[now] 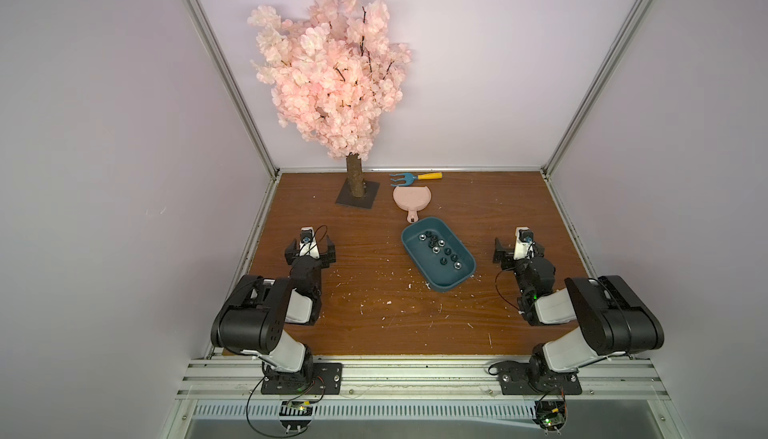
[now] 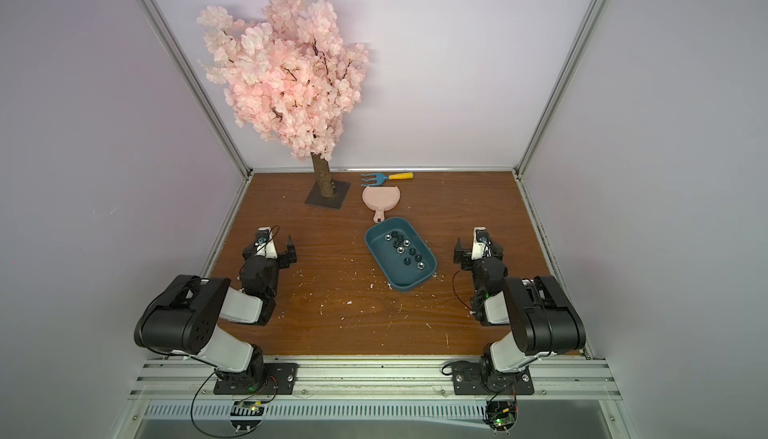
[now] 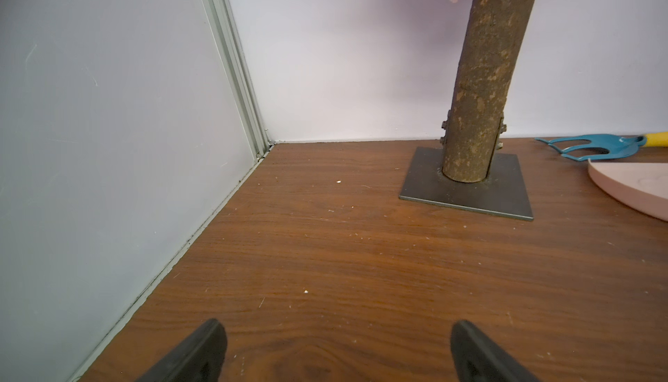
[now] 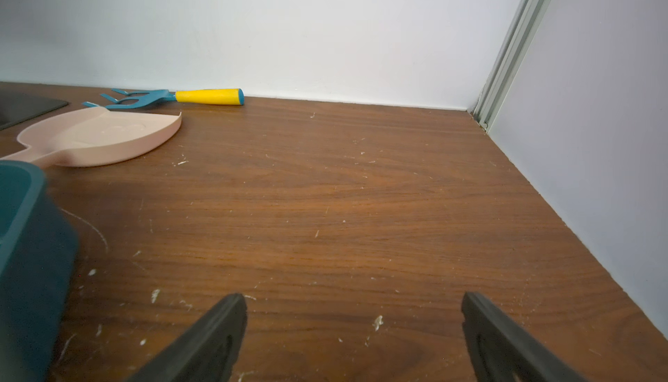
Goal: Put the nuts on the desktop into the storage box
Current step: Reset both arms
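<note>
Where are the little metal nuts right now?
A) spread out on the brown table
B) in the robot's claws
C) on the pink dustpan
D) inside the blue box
D: in a top view the nuts lie inside the storage box; the pink dustpan is bare, and the left gripper and right gripper stand open, holding nothing.

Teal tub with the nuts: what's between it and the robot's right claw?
Only bare brown wood-grain desktop separates the dark teal plastic storage box from the open right gripper, as both top views show.
</note>
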Controlling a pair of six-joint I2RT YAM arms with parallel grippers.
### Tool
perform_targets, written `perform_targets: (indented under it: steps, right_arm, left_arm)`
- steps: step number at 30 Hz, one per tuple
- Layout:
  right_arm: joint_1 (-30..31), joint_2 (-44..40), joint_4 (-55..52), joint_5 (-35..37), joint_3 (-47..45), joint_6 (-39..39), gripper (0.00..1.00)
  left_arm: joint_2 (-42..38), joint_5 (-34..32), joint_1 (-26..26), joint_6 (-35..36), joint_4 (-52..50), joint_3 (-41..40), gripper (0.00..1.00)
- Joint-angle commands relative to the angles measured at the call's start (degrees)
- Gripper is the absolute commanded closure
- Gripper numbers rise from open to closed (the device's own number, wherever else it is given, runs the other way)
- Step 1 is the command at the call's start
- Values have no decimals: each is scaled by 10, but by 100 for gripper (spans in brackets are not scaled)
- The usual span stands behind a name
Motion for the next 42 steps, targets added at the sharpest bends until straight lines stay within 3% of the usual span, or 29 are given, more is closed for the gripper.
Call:
perform_targets:
  steps: [1,8,42]
  right_arm:
    - [-3,1,34,8,7,2,1]
    - [-3,0,-4,7,26,5,1]
    - [-3,0,-3,8,25,6,1]
  left_arm:
    - [-1,36,17,-10,37,-7,0]
    - [-1,-14,17,-30,25,0,0]
    - [-2,-14,16,-30,20,2,0]
